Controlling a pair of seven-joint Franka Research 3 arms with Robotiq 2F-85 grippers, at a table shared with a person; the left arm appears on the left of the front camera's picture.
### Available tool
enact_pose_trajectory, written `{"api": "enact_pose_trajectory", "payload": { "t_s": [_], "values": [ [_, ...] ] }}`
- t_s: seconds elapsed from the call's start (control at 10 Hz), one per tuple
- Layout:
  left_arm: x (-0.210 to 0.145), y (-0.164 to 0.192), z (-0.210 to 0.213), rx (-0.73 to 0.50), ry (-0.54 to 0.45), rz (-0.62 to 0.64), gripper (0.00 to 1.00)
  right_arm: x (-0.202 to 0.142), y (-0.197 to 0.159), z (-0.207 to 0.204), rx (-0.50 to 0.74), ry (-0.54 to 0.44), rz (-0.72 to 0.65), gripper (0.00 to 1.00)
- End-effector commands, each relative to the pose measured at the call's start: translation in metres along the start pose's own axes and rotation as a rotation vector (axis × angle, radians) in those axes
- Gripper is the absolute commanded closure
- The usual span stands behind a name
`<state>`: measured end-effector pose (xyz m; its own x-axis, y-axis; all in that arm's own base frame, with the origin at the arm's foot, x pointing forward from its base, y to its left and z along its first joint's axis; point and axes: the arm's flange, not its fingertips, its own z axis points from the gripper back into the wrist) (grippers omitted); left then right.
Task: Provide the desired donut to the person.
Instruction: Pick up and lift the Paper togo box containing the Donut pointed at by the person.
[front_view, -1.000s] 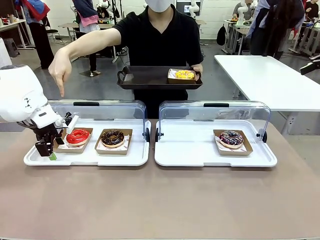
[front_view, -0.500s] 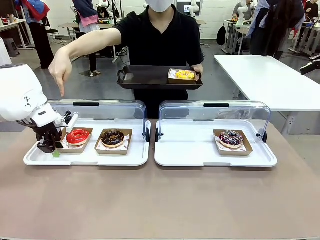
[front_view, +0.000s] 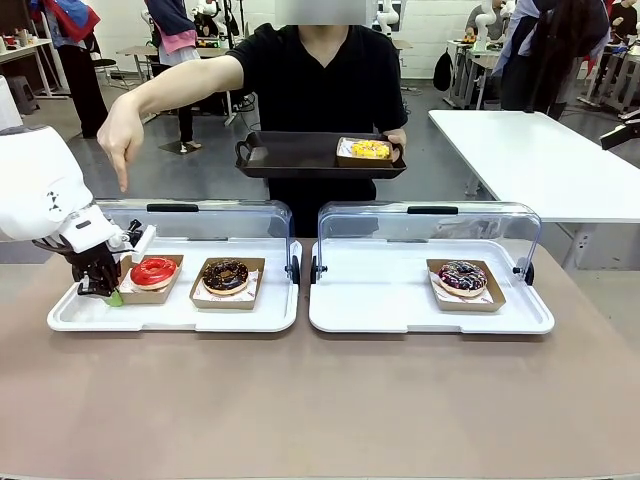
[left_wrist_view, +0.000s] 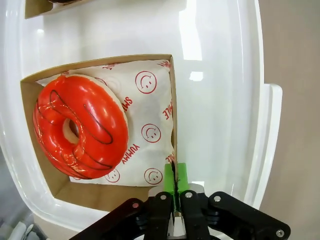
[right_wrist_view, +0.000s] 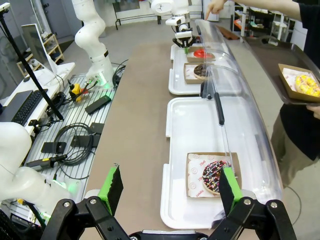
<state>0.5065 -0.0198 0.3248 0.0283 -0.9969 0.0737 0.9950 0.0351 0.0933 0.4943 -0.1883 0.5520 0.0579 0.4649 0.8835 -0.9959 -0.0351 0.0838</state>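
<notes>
Our left gripper (left_wrist_view: 175, 181) has edged in since 1 second ago and now pinches the donut box (left_wrist_view: 100, 197) wall. Just ahead, its paper (left_wrist_view: 150, 105) reads "YUMMY" and "SMILE". Our right gripper (right_wrist_view: 170, 186) gapes, released.

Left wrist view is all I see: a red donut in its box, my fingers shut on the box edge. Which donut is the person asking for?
Observer: Their hand points down at the left end of the left tray, where the red donut sits in your box.
Operator: Where would it go?
Observer: Their other hand holds out a black tray with a yellow donut on it.
Operator: Is the right gripper close to mine?
Observer: No. The right gripper is open high up, beyond the far end of the other tray.
</notes>
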Motion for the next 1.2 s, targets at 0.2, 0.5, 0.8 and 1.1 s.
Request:
{"api": "enact_pose_trajectory", "payload": {
  "t_s": [0.2,0.5,0.8,1.1],
  "values": [
    [0.003,-0.016,0.026,-0.055,-0.025,-0.062,1.00,0.000,0.000,-0.002,0.005,-0.001,-0.006,0.00],
    [0.019,-0.064,0.097,-0.210,0.091,-0.106,1.00,0.000,0.000,-0.002,0.005,-0.001,-0.006,0.00],
    [0.030,-0.112,0.180,-0.149,0.163,-0.087,1.00,0.000,0.000,-0.002,0.005,-0.001,-0.006,0.00],
    [0.049,-0.130,0.264,0.098,0.220,-0.046,1.00,0.000,0.000,-0.002,0.005,-0.001,-0.006,0.00]
  ]
}}
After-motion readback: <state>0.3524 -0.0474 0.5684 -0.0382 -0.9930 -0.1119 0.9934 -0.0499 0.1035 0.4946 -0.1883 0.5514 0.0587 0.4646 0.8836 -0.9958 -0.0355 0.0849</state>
